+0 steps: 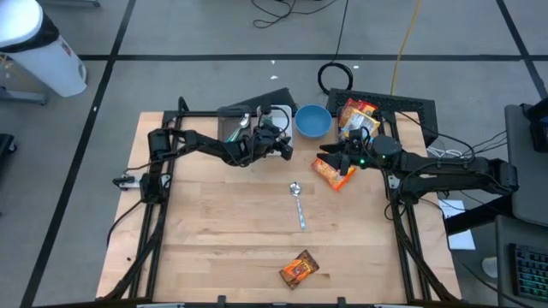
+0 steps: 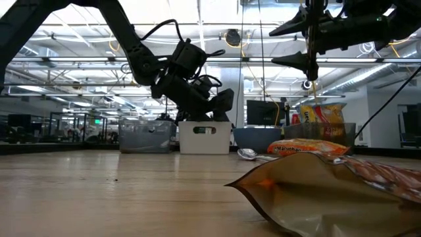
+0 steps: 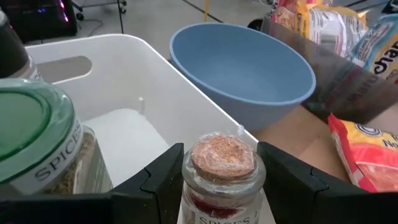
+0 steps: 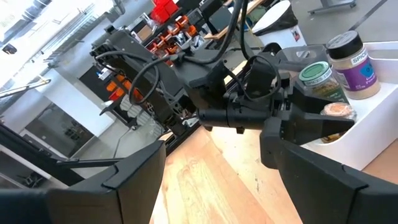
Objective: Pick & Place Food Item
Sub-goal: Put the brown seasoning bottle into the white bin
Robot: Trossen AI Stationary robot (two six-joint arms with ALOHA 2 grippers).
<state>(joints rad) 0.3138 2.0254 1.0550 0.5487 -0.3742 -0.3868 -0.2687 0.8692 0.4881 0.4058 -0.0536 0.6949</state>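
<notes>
Nearest the low camera lies a crinkled orange and tan snack pouch (image 2: 342,187) on the near edge of the light wooden table (image 1: 214,231). The task's thing, a small clear glass spice jar with a cork top (image 3: 222,171), sits clamped between the left gripper (image 3: 221,180) fingers, which are partly closed on its sides. The jar is held above the near rim of a white plastic bin (image 3: 124,74) at the table's far side. In that bin stand a green-lidded spice jar (image 3: 34,140) and a purple-labelled jar with a black cap (image 4: 352,56). Just right of the bin rests a round blue bowl (image 1: 312,121). Right of the bowl is a dark tray holding bright snack bags (image 1: 358,114). The right gripper (image 1: 330,157) hangs raised over an orange packet (image 1: 336,174) near the bowl, its fingers spread wide and holding nothing. A metal spoon (image 1: 297,204) lies mid-table, well apart from both.
</notes>
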